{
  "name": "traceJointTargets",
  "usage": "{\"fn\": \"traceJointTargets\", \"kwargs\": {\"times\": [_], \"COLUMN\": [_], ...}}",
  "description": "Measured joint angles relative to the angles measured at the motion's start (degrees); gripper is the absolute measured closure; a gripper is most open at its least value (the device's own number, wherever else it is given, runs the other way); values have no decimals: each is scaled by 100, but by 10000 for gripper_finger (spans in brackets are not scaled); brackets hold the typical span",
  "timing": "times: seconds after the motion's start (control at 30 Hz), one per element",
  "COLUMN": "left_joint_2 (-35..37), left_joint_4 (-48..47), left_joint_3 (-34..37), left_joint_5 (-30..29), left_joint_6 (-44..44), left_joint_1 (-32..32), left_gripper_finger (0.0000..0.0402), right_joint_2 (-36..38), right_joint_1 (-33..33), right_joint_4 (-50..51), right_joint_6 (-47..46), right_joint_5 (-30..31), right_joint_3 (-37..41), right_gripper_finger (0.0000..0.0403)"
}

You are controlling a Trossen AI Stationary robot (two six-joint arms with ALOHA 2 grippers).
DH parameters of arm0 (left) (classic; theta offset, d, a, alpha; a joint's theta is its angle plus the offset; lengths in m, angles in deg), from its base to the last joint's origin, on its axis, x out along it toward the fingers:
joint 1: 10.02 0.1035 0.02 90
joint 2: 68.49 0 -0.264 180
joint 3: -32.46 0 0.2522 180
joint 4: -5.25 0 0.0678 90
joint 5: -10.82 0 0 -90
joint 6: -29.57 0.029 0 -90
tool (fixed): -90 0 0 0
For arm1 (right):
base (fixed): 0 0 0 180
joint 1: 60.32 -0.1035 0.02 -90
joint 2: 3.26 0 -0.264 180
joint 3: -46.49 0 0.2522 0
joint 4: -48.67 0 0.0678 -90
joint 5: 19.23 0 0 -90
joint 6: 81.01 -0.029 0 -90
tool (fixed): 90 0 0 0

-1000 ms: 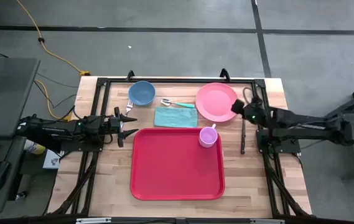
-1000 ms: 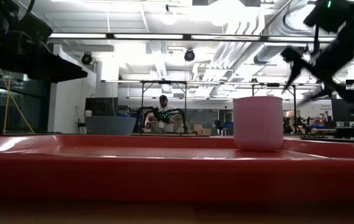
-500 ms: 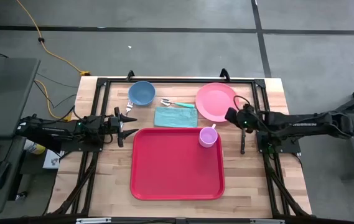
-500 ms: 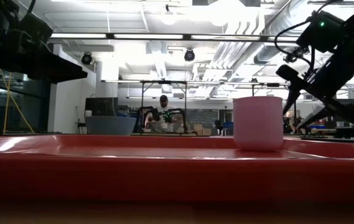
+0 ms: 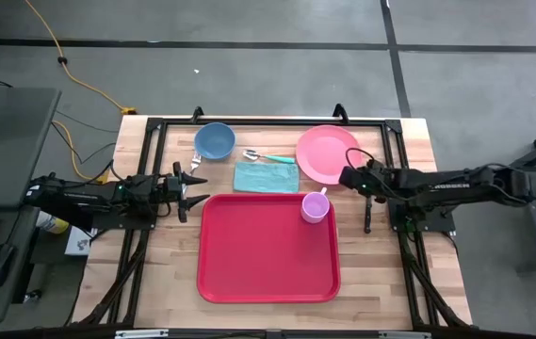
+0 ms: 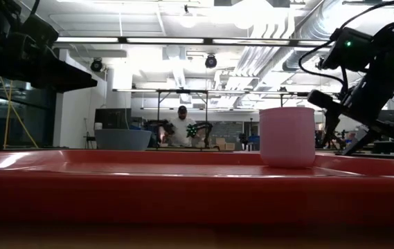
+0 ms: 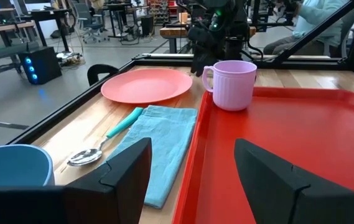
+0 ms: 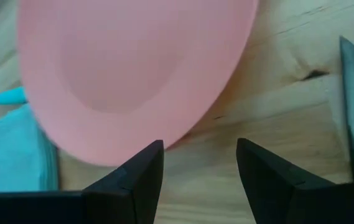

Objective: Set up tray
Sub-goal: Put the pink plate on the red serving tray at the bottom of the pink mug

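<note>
The red tray [image 5: 260, 259] lies mid-table, with a lilac cup [image 5: 315, 206] upright in its far right corner. Beyond the tray, on the wood, are a pink plate [image 5: 326, 153], a teal napkin [image 5: 266, 177], a teal-handled spoon [image 5: 266, 156] and a blue bowl [image 5: 215, 140]. My right gripper [image 5: 346, 176] is open and low by the plate's near right rim [image 8: 164, 140]; its fingers [image 8: 140, 171] stand just short of that rim. My left gripper [image 5: 192, 188] waits open off the tray's far left corner [image 7: 208, 124].
A dark slim utensil [image 5: 367, 205] lies on the wood to the right of the tray, under my right arm. A black frame [image 5: 249, 121] runs along the table's far and side edges. A person [image 6: 181, 128] sits in the room behind.
My right gripper has come down from high above the plate's right rim. It has also shifted a little toward the table's left and near edge, ending low by the plate's near right rim. Nothing on the table has moved.
</note>
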Motion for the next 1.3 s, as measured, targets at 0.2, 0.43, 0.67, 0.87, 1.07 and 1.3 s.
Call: {"fn": "traceJointTargets", "kwargs": {"times": [0.2,0.43,0.67,0.87,1.07,1.3], "left_joint_2": [1,-1,1,1,2,0], "left_joint_4": [0,0,0,0,0,0], "left_joint_3": [0,0,0,0,0,0], "left_joint_5": [0,-1,-2,-2,-2,-4], "left_joint_6": [7,7,5,7,7,7], "left_joint_1": [0,0,0,1,1,1], "left_gripper_finger": [140,140,140,140,140,140], "right_joint_2": [-452,-1078,-1648,-1929,-1974,-1981], "right_joint_1": [65,192,216,442,651,789], "right_joint_4": [-419,-962,-1644,-2142,-2325,-2405], "right_joint_6": [37,71,90,194,225,312], "right_joint_5": [121,232,424,403,343,343], "right_joint_3": [-2,-15,-24,-22,-11,-4], "right_gripper_finger": [222,222,222,222,234,289]}}
